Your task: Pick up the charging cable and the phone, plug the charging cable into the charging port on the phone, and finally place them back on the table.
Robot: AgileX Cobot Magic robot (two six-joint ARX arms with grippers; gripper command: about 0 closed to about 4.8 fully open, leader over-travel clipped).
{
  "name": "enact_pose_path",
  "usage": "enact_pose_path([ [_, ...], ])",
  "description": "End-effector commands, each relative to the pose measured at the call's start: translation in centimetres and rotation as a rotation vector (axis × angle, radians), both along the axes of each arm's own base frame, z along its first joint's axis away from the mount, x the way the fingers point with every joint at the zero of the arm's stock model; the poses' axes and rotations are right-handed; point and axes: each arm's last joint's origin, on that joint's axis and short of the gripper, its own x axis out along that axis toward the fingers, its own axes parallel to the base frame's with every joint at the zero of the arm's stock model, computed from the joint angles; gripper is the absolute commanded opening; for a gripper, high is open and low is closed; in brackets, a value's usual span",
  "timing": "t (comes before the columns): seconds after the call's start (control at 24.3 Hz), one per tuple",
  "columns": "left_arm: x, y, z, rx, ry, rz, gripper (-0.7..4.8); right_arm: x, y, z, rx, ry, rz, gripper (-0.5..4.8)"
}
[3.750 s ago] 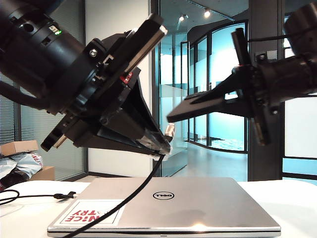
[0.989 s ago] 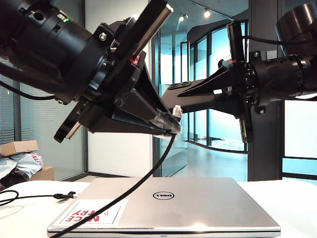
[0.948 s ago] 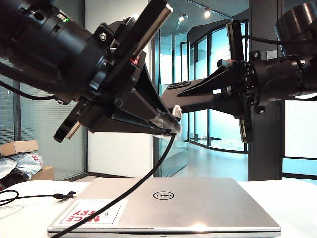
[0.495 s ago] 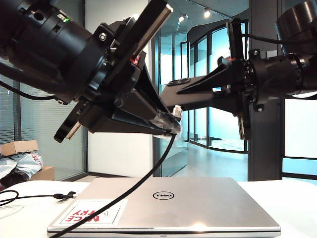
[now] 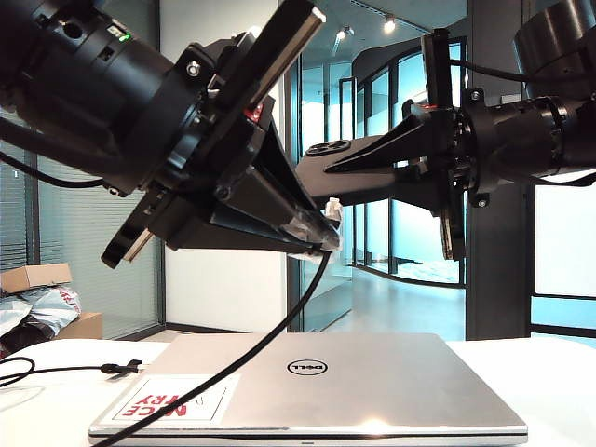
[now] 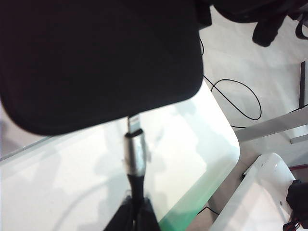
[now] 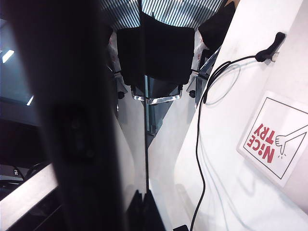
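Looks like a modern office building: behind the white desk (image 5: 549,372) there's a long corridor of curved glass partition walls (image 5: 410,158) with ceiling spotlights (image 5: 388,25) and window blinds (image 5: 84,251) on the far left. A silver Dell laptop (image 5: 317,386) sits on the desk, and cardboard boxes (image 5: 37,277) are piled at the left.

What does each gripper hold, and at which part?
The left gripper holds the charging cable just behind its plug. The right gripper holds the phone across its flat faces.
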Motion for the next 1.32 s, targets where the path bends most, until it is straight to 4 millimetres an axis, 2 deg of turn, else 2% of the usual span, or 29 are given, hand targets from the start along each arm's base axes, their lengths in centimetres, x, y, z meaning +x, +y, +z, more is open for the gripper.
enact_pose_path([
  [0.04,-0.02,-0.10,0.23,-0.016,-0.007,-0.003,-0.07,0.09,0.14,0.68,0.020,-0.059,0.026,-0.01],
  [0.78,0.03,-0.17,0.39,-0.030,-0.017,-0.003,-0.07,-0.10,0.17,0.72,0.018,-0.176,0.105,-0.01],
  [1.15,0.05,-0.20,0.47,-0.038,-0.022,-0.003,-0.07,-0.10,0.16,0.71,0.034,-0.059,0.092,-0.01],
  [1.32,0.08,-0.24,0.55,-0.046,-0.028,-0.003,-0.07,-0.09,0.13,0.71,0.034,-0.058,0.091,-0.01],
])
